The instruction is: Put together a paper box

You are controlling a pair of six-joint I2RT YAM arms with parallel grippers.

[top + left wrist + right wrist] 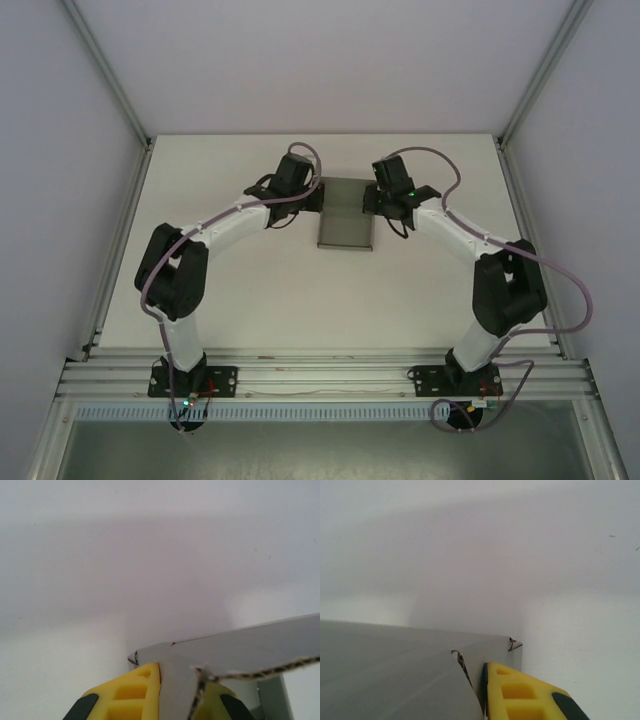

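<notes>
Paper box (345, 213) sat on the white table (250, 300), toward the far side and about midway across, directly between the two wrists. From above it read as a grey rectangle, long axis running away from the arm bases, with a paler band across its far end. No closed lid visible; whether the near part lay flat or formed a shallow tray could not be told from above.

Left gripper (317, 196) was at the box's far-left edge. In its wrist view the yellow fingers (132, 695) were clenched on a grey panel, the cut corrugated edge showing between them. A second panel ran off to the right above the fingers, and a short upright piece showed below it, so some cardboard was already folded out of the flat.

Right gripper (380, 200) was at the far-right edge. One yellow finger (520, 697) showed, with a grey flap lying against its inner face; the partner finger was hidden by cardboard. Jaws closed down, by my judgement pinching that flap.

Progress, as judged: mid-assembly. Both sides were gripped and some folds had started at the far end. Left to do: stand the walls square, tuck the flaps, finish a box that holds its shape.
</notes>
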